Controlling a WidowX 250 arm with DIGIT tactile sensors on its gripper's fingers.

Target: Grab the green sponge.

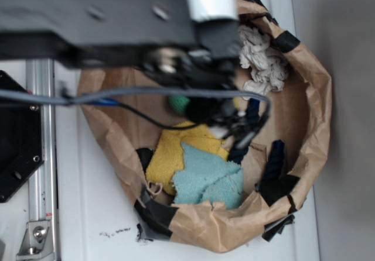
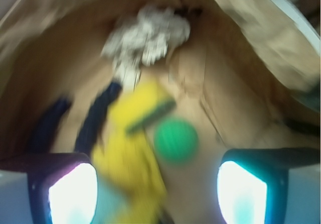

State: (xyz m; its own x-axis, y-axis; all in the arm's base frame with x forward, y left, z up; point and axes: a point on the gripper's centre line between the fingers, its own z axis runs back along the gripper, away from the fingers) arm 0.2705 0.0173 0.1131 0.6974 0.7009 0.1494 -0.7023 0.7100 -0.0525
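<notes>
Risk of grabbing wrong item: green sponge (image 2: 143, 107) lies just beside green ball (image 2: 175, 140) and touching yellow cloth (image 2: 131, 171).
Gripper (image 2: 158, 184) hangs above paper bag (image 1: 310, 126), jaws spread wide, empty; sponge sits ahead between them, off-centre left, so closing could catch cloth.
</notes>
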